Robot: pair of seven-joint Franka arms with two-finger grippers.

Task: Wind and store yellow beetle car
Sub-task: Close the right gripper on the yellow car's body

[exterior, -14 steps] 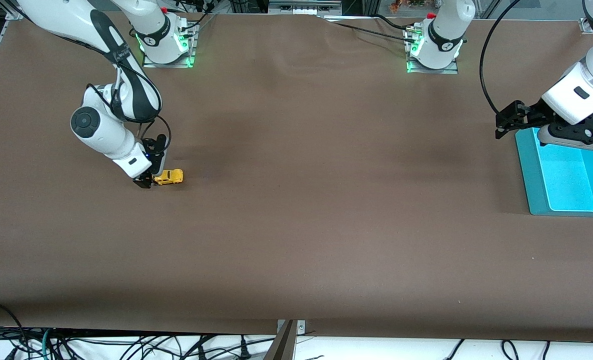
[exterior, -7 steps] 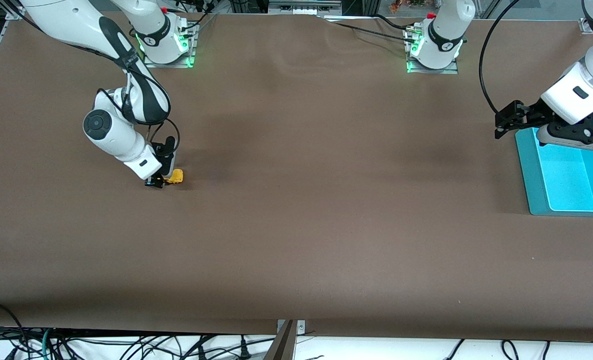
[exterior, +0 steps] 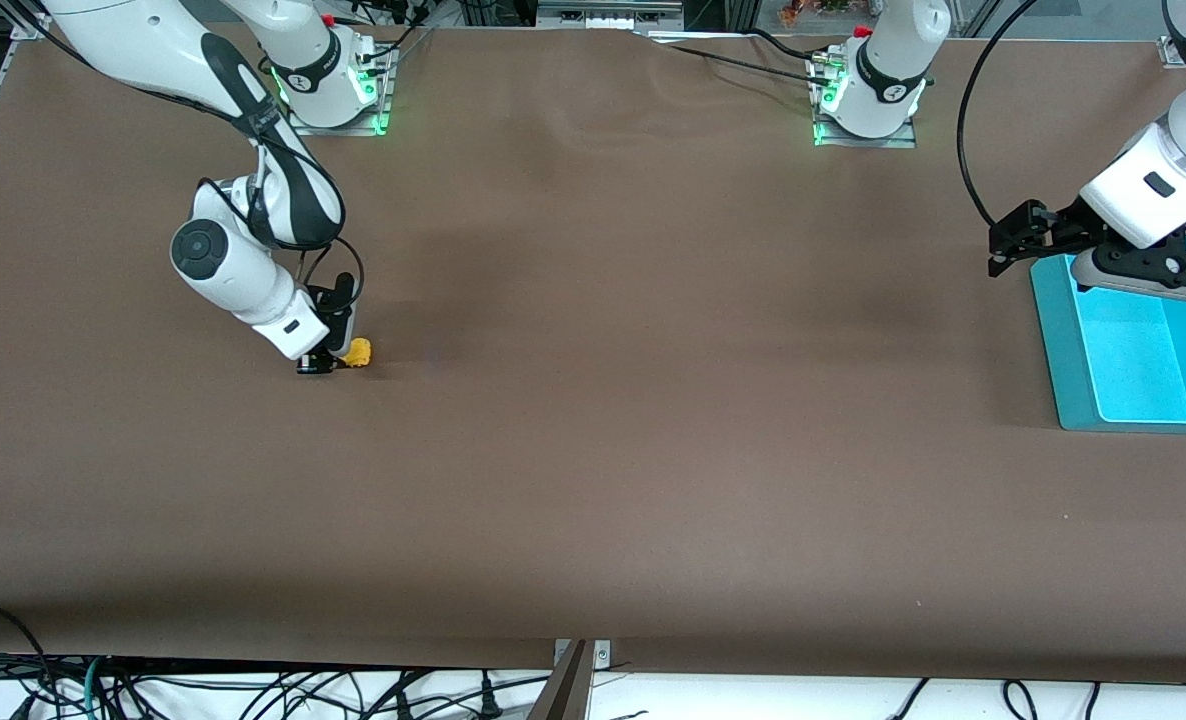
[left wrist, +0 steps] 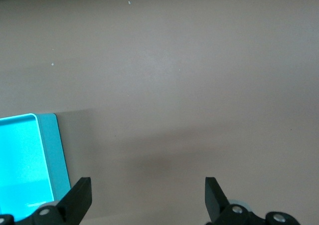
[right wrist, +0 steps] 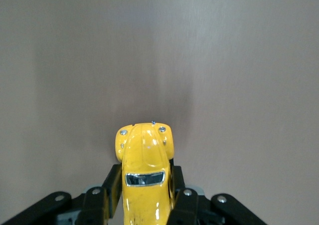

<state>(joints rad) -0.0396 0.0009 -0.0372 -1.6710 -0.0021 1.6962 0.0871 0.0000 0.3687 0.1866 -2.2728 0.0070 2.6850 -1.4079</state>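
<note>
Brown paper covers the whole table (exterior: pixel 593 420), faintly creased, with cables trailing along the edge nearest the front camera and no writing I can read anywhere. Toward the right arm's end, the right gripper (exterior: pixel 325 362) is clenched on the yellow beetle car (right wrist: pixel 144 177) down at the tabletop. The left gripper (left wrist: pixel 147 197) waits, fingers spread, over the table beside a turquoise tray (exterior: pixel 1051 365)

surface: brown table (exterior: pixel 593 450) | on it: teal tray (exterior: pixel 1048 350), yellow beetle car (exterior: pixel 358 352)

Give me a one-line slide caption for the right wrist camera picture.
Right gripper shut on the yellow beetle car, its hood pointing out over the brown table.
</note>
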